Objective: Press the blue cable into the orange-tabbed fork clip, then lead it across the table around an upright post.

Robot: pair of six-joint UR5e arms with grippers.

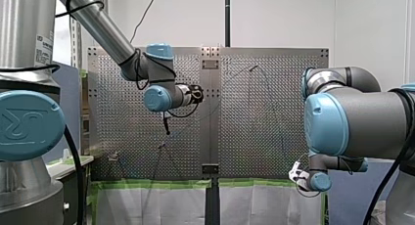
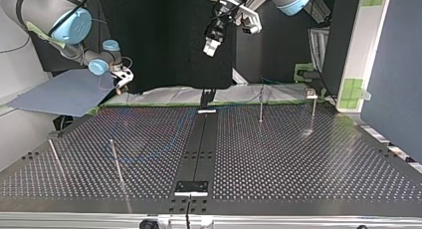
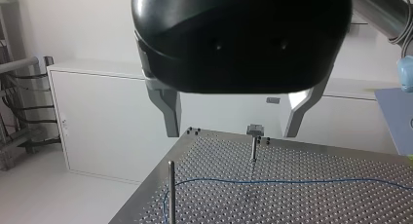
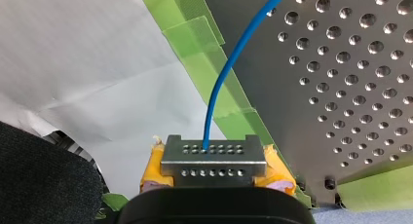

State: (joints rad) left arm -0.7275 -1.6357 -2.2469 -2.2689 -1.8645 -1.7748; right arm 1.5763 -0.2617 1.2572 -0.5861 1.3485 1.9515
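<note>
The blue cable runs from between the yellow pads of my right gripper, which is shut on its end just off the table's taped edge. In the top view its faint arc lies on the plate at the left, below my right gripper. My left gripper hangs open and empty high above the table, also seen in the top view and the front view. Ahead of it stand a clip-topped post and a plain post, with the cable lying between them.
Upright posts stand on the perforated table: two at the top view's left, two at its right. A black rail runs down the middle. Green tape and white sheeting line the edge by my right gripper.
</note>
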